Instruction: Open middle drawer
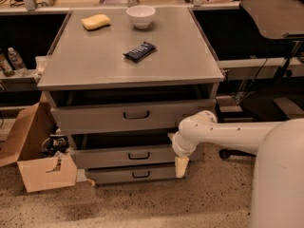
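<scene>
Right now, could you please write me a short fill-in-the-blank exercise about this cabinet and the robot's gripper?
1. The grey cabinet has ____ drawers, each with a dark handle.
2. Seen in the picture, the gripper hangs at the ____ end of the middle drawer.
3. On the cabinet top, a white ____ stands beside the yellow sponge.
Missing words: three; right; bowl.

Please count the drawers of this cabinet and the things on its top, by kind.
Drawers: 3 (top drawer, middle drawer, bottom drawer)
Bowl: 1
Sponge: 1
Snack bar: 1
Total: 6
The gripper hangs low by the drawers' right end.
</scene>
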`<state>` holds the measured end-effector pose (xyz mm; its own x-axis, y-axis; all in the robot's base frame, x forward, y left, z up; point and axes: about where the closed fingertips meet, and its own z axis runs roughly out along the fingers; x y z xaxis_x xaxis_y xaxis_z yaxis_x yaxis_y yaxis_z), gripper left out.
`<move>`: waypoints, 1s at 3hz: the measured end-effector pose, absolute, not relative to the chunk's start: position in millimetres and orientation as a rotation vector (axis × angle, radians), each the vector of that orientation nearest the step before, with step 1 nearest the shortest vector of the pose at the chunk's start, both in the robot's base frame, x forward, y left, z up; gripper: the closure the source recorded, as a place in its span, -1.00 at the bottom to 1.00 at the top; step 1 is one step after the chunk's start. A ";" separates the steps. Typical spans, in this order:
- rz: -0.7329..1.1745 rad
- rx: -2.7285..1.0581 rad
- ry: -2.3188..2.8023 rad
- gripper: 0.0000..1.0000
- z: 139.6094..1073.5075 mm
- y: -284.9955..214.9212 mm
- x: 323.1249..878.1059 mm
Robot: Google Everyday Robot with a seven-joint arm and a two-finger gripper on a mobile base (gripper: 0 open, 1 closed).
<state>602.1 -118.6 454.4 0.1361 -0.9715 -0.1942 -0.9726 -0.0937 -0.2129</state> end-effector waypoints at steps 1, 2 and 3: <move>0.039 -2.114 1.926 -0.94 408.8 -116.5 610.1; 0.058 -2.118 1.939 -0.46 392.0 -111.6 609.1; 0.058 -2.118 1.939 0.01 396.4 -111.6 609.4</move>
<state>609.4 -111.6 396.4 0.1042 -0.9723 -0.2091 -0.9830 -0.0688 -0.1702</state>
